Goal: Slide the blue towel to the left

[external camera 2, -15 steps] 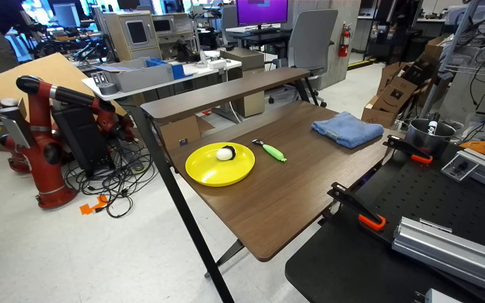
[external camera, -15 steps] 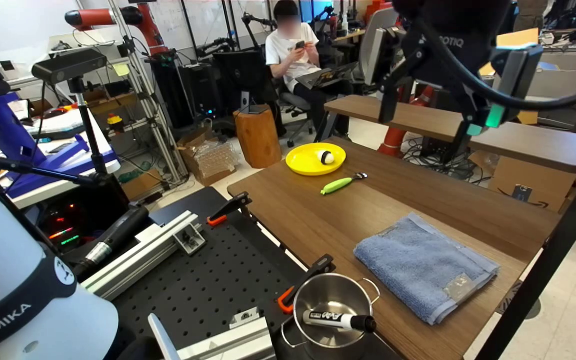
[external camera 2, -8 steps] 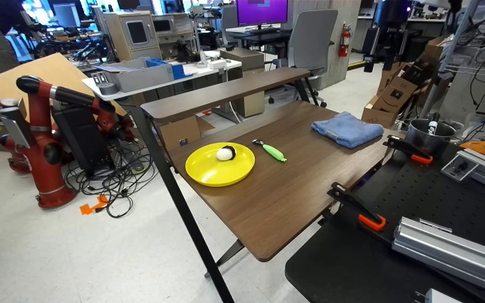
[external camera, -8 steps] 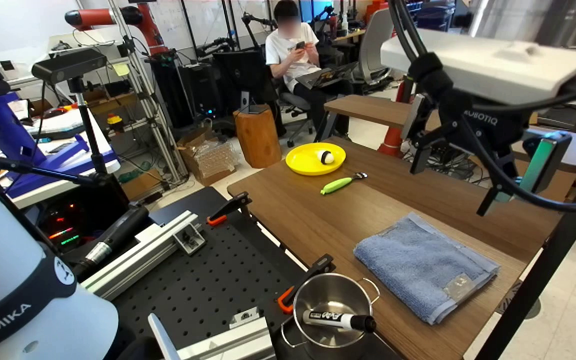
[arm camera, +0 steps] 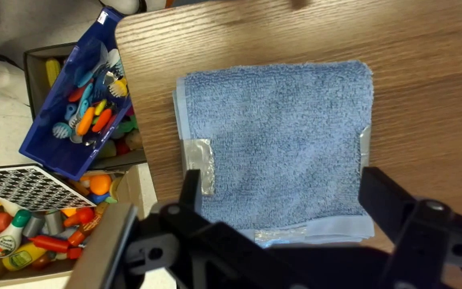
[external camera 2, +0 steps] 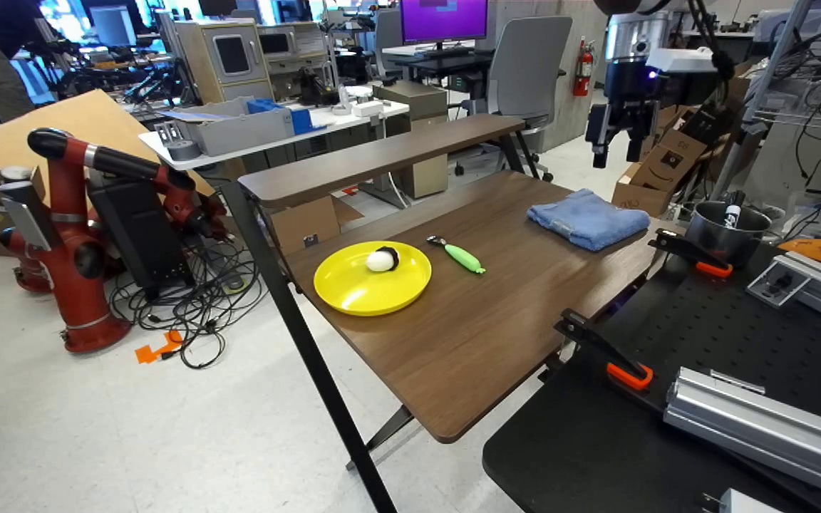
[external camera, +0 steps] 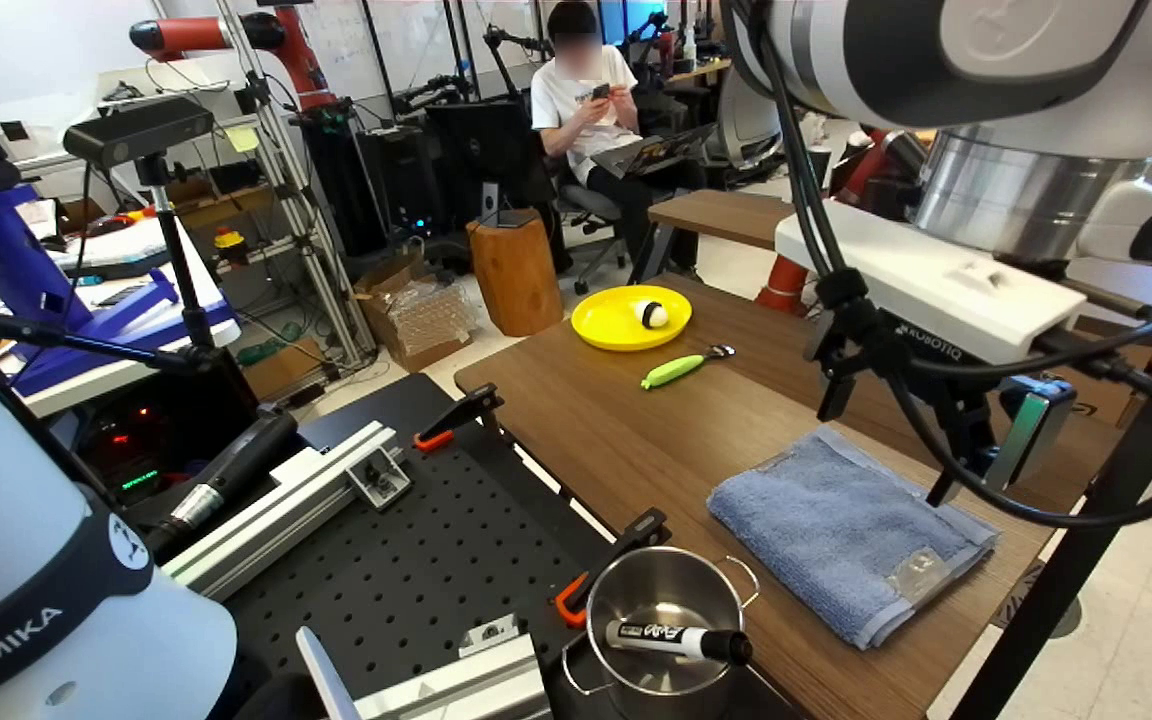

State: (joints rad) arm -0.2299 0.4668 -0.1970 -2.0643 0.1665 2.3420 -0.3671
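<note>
Gripper (external camera 2: 617, 156) is up over the towel (external camera 2: 589, 221), jaws spread wide, tips pointing down. Towel lies folded on the table (external camera 2: 482, 342) right below; in an exterior view there's a visible gap between tips and cloth, so not touching. Wrist view: most of the towel sits between the tips and ahead of them. Shiny tape (arm camera: 201, 162) on the cloth, one patch just past one tip.

Well apart from the gripper, farther along the table: green tool (external camera: 676, 372), then the plate (external camera: 598, 335) beyond it with a white-and-black piece (external camera: 650, 314) on top. Lower than the gripper and toward the pegboard (external camera: 436, 560): pot (external camera: 636, 585), near the towel, marker (external camera: 656, 638) tilted inside with one end over the rim. Clamp (external camera: 636, 537) just beside the pot, second clamp (external camera: 461, 408) farther off along the board.

Off the table edge, out past one tip in the wrist view: blue bin (arm camera: 64, 158) of small bright utensils (arm camera: 86, 121), cardboard box (arm camera: 130, 188) of toy food (arm camera: 50, 243), patterned panel (arm camera: 30, 186) over part of the box. All lower than the tabletop.
</note>
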